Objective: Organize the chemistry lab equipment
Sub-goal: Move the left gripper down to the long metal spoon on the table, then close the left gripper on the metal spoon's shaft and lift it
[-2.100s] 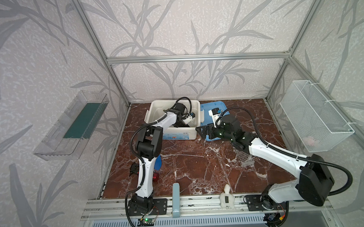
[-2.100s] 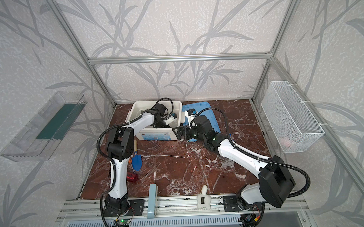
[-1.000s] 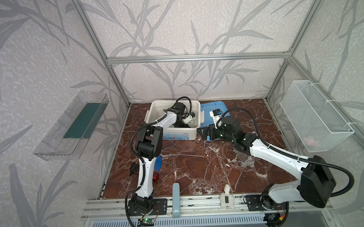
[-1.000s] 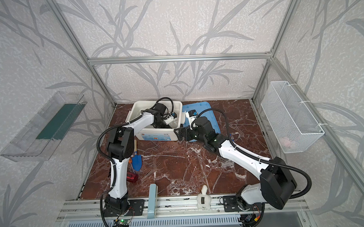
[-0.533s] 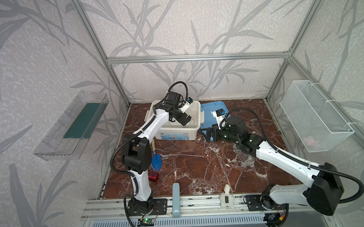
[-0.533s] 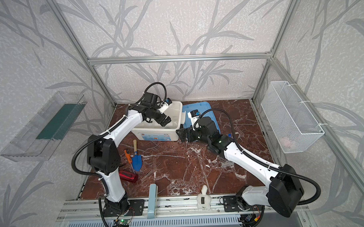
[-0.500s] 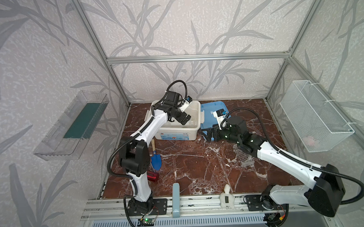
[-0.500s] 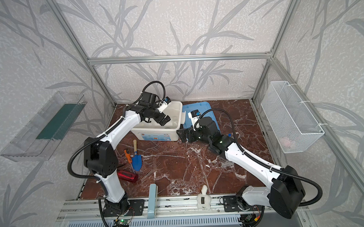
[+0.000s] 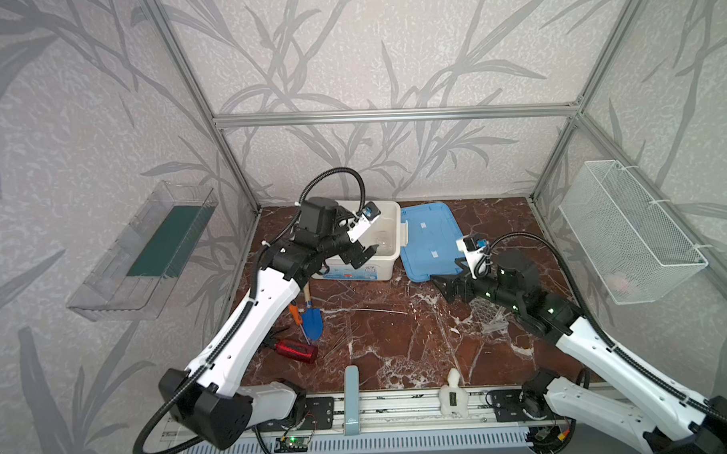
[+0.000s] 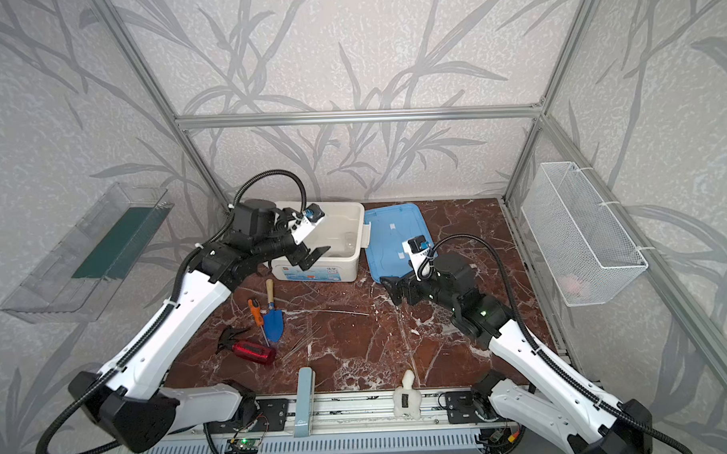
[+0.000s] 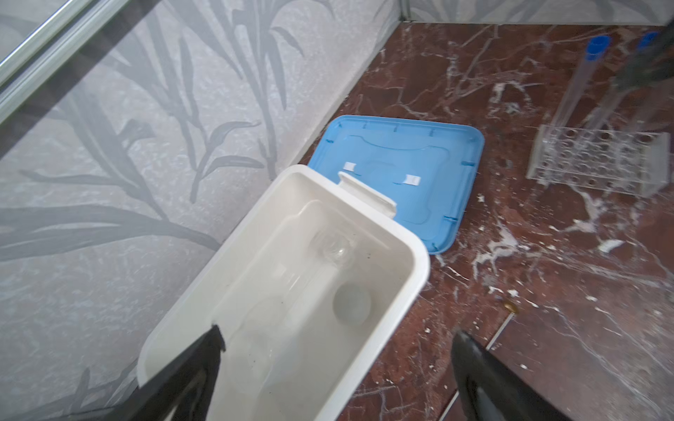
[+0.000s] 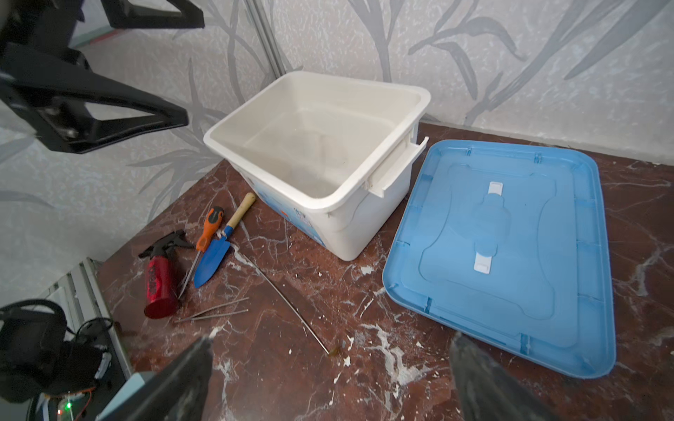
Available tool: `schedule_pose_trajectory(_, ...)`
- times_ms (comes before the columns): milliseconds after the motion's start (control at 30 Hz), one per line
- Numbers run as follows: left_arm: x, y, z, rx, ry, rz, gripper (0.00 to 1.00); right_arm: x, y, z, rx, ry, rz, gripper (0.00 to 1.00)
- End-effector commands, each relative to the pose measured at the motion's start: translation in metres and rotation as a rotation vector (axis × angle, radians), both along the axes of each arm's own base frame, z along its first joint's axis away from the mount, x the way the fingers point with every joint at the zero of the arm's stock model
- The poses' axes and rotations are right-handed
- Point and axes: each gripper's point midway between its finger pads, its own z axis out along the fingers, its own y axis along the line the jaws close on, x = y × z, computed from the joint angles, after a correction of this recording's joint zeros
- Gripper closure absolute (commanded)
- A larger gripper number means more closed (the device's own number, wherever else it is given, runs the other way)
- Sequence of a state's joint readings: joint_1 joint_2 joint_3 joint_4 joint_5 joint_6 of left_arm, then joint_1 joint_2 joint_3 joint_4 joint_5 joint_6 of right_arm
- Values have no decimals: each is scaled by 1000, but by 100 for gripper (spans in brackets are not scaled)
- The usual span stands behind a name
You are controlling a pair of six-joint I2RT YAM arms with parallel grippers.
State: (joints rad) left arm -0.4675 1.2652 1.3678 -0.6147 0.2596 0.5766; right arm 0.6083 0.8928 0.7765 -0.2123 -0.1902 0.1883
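"Status?"

"Both arms have backed off. Left gripper (image 10: 313,257) is up out of the white bin (image 12: 317,204), and right gripper (image 9: 443,285) hangs over the table beside the blue lid (image 12: 510,255). I see both spread wide and empty."

"What's left?"

"Nearest me, thin glass rods (image 12: 215,310) lie loose. Further on is the rack (image 11: 598,160), holding blue-capped tubes (image 11: 580,84). Farthest, dish (image 11: 352,302) and cup (image 11: 333,248) are already binned. I'd take the rods next, with a flat, careful pinch."

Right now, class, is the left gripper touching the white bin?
Apart. In the right wrist view the open left gripper hangs beside the bin, bare wall showing between its fingertips and the rim.
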Motion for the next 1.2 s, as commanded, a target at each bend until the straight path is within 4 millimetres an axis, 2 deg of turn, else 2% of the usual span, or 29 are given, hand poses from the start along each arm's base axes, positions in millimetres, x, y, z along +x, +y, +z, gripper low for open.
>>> schedule_pose_trajectory(0, -38, -7, -37, 88, 124, -130, 1, -20, -4, -9, -56, -32, 85, 0)
schedule_pose_trajectory(67, -53, -9, -60, 171, 171, -175, 1, -24, -8, -15, -70, -41, 84, 0)
schedule_pose_trajectory(200, -65, -9, -105, 301, 226, -217, 3, -27, -15, -23, -82, -52, 61, 0)
schedule_pose_trajectory(467, -63, -13, -162, 329, 238, -167, 10, -28, -23, -37, -47, -41, 11, 1)
schedule_pose_trajectory(667, -63, -10, -217, 483, 291, -190, 12, -29, -24, -40, -44, -30, 4, 2)
schedule_pose_trajectory(800, -60, -16, -234, 494, 364, -179, 18, -28, -24, -41, -37, -32, -3, 2)
schedule_pose_trajectory(867, -62, -22, -241, 484, 406, -202, 19, -28, -25, -42, -32, -31, -7, 2)
schedule_pose_trajectory(933, -63, -20, -253, 513, 432, -202, 19, -30, -24, -44, -29, -27, -1, 3)
schedule_pose_trajectory(1000, -61, -17, -265, 549, 446, -206, 23, -30, -24, -45, -29, -24, 1, 3)
schedule_pose_trajectory(1100, -59, -23, -272, 534, 470, -207, 32, -30, -25, -45, -29, -33, -1, 3)
schedule_pose_trajectory(1167, -57, -28, -275, 521, 479, -204, 35, -30, -25, -47, -31, -35, -2, 3)
